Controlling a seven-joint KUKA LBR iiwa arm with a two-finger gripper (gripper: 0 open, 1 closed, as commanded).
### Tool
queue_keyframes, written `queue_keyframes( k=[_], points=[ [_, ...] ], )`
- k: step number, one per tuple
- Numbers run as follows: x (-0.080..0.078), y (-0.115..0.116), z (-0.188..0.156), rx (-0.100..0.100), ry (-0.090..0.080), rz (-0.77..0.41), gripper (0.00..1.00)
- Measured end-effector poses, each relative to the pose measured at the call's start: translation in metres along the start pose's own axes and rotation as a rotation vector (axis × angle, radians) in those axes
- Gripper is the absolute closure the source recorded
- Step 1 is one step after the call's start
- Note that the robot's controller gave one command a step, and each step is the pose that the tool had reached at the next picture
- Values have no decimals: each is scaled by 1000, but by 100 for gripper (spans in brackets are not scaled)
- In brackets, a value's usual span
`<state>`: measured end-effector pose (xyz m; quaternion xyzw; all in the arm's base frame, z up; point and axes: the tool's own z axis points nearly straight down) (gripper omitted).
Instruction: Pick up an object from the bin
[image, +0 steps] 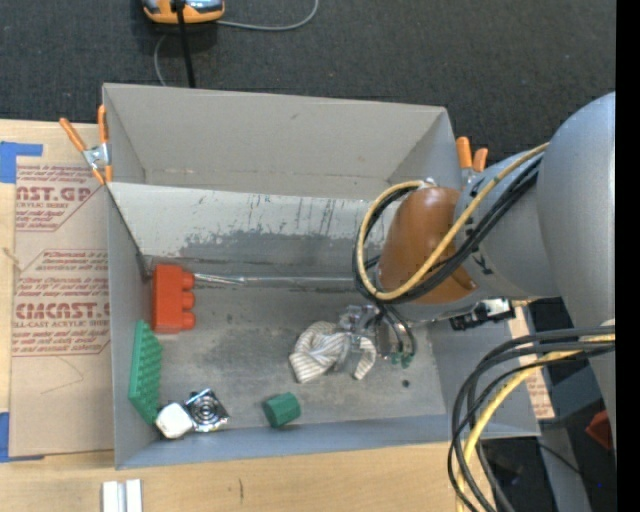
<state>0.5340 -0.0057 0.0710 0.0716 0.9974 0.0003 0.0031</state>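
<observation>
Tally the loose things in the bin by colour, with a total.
Green: 2, flat studded piece and small cap
Orange: 1, block
White: 1, small cube
Silver: 1, metal piece
White-grey: 1, crumpled wrapper
Total: 6

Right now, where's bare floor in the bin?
Free: mid-floor between the orange plastic brick and the crumpled white-grey cloth, and the band along the far wall. Crowded: near-left corner (green ridged plastic strip, white cube, shiny metal piece), the small green cap in front, and the hand at the cloth's right.
</observation>
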Motion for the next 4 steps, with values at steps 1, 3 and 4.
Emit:
queue_keyframes(
  k=[1,3,4],
  points=[
    [3,11,0,1,-2,14,100],
    [8,30,-23,0,0,45,100],
    [10,28,-172,-1,-5,81,100]
  ],
)
